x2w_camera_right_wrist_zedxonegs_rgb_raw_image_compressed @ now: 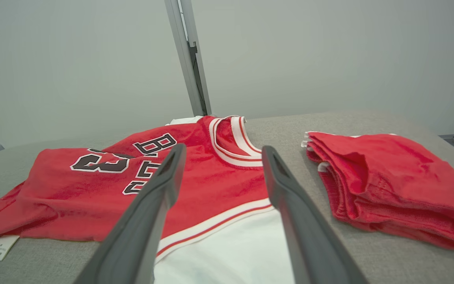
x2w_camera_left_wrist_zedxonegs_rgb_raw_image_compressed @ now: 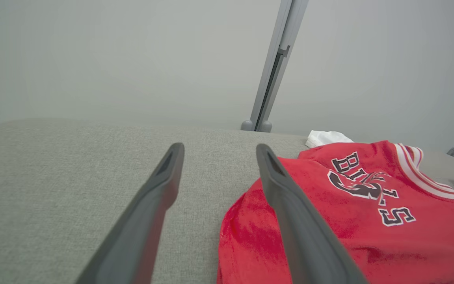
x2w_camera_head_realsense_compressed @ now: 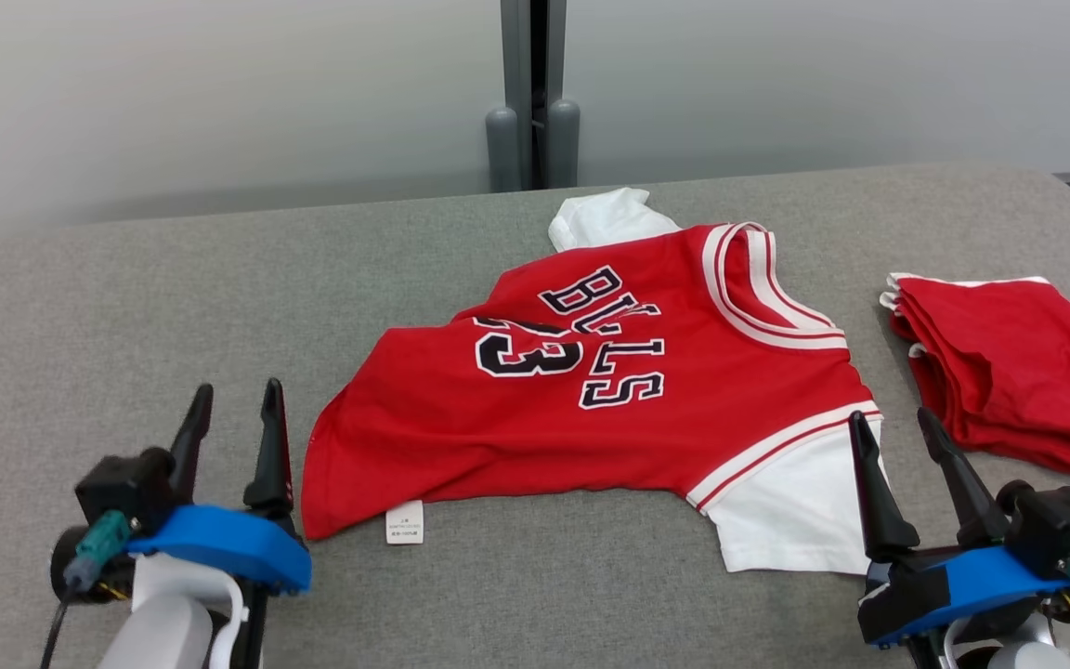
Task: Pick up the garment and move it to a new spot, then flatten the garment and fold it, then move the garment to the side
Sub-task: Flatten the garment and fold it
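Note:
The garment [x2w_camera_head_realsense_compressed: 591,390] is a red jersey with black lettering, white trim and white sleeves, spread sideways on the grey table [x2w_camera_head_realsense_compressed: 126,307], its collar toward the right. My left gripper [x2w_camera_head_realsense_compressed: 230,407] stands open just left of the hem, empty. In the left wrist view the left gripper [x2w_camera_left_wrist_zedxonegs_rgb_raw_image_compressed: 219,152] spreads over bare table, with the garment [x2w_camera_left_wrist_zedxonegs_rgb_raw_image_compressed: 369,221] under its right finger. My right gripper [x2w_camera_head_realsense_compressed: 897,429] is open at the near white sleeve, holding nothing. The right wrist view has the right gripper [x2w_camera_right_wrist_zedxonegs_rgb_raw_image_compressed: 223,152] above the garment [x2w_camera_right_wrist_zedxonegs_rgb_raw_image_compressed: 211,177], near the collar.
A folded red cloth [x2w_camera_head_realsense_compressed: 1009,367] with white edging lies at the table's right, close to my right gripper, and also appears as the red cloth [x2w_camera_right_wrist_zedxonegs_rgb_raw_image_compressed: 388,185]. A grey post [x2w_camera_head_realsense_compressed: 532,93] stands behind the table against a pale wall.

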Robot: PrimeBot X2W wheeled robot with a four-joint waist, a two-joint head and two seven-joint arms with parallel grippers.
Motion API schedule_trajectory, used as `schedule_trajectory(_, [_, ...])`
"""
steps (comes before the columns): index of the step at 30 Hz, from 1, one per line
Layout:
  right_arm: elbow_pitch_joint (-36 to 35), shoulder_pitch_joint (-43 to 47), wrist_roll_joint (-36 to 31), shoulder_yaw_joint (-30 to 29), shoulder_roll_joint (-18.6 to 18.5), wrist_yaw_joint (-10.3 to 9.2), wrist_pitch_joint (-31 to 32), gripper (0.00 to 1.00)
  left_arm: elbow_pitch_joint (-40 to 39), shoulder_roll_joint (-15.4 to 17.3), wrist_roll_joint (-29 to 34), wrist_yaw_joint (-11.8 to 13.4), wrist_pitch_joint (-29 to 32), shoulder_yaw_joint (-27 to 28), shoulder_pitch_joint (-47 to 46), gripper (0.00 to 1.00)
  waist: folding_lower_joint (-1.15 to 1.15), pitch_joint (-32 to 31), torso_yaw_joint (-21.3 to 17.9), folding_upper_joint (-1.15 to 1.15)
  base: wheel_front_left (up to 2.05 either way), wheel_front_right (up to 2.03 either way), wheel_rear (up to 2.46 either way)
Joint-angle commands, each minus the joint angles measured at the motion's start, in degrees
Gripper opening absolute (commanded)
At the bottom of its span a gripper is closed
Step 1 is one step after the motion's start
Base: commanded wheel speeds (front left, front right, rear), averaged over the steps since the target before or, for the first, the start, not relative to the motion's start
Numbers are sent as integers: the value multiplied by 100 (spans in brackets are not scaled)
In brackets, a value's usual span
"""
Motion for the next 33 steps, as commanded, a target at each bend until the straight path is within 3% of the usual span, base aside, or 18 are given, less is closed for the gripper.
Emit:
schedule_trajectory(1, [59, 84, -77, 22, -10, 1, -71, 100, -127, -59, -53, 44, -58, -1, 236, 100, 0, -82, 21, 0, 0, 0, 0])
schedule_trajectory(12, [417, 333, -158, 214, -10, 1, -323, 100, -898, -381, -250, 322, -129, -14, 1372, 100, 0, -480, 36, 0, 0, 0, 0])
schedule_trajectory(22, [766, 175, -356, 355, -9, 1, -485, 100, -1226, -341, -296, 551, -11, -19, 1799, 100, 0, -513, 57, 0, 0, 0, 0])
schedule_trajectory(33, [1004, 27, -385, 387, -10, 1, -579, 100, -1306, -286, -313, 621, 55, -45, 1867, 100, 0, -534, 97, 0, 0, 0, 0])
